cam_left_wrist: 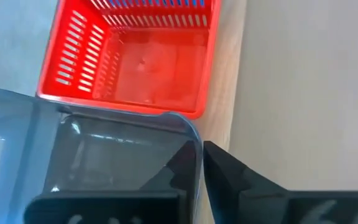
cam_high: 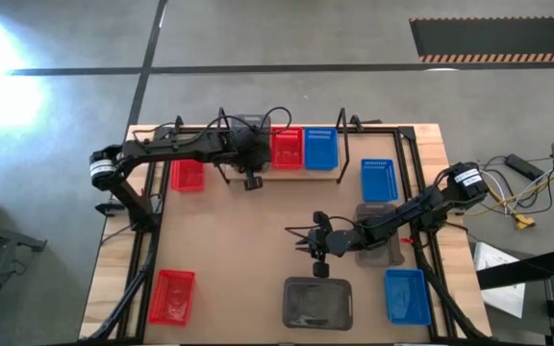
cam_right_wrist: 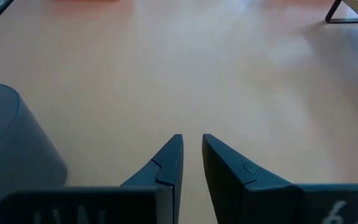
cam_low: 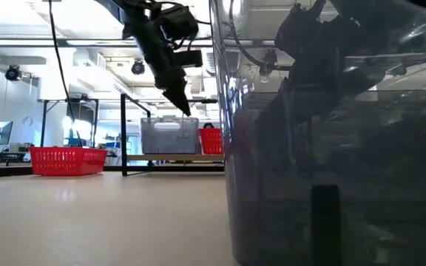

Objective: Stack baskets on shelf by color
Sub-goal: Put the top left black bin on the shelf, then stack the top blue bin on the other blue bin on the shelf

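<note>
Grey basket [cam_left_wrist: 104, 162] fills left wrist view – left pincer [cam_left_wrist: 201, 180] clenched on its rim, over shelf [cam_high: 349, 173] beside red basket [cam_left_wrist: 135, 56]. Right pincer [cam_right_wrist: 191, 165] – slightly parted, grasping nothing – over bare desk [cam_right_wrist: 229, 74].

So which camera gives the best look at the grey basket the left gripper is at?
The left wrist view: the grey basket fills the foreground, its wall between the left gripper's fingers, beside a red basket. The low view shows it whole on the shelf but distant. In the high view the arm hides it; the right wrist view misses it.
</note>
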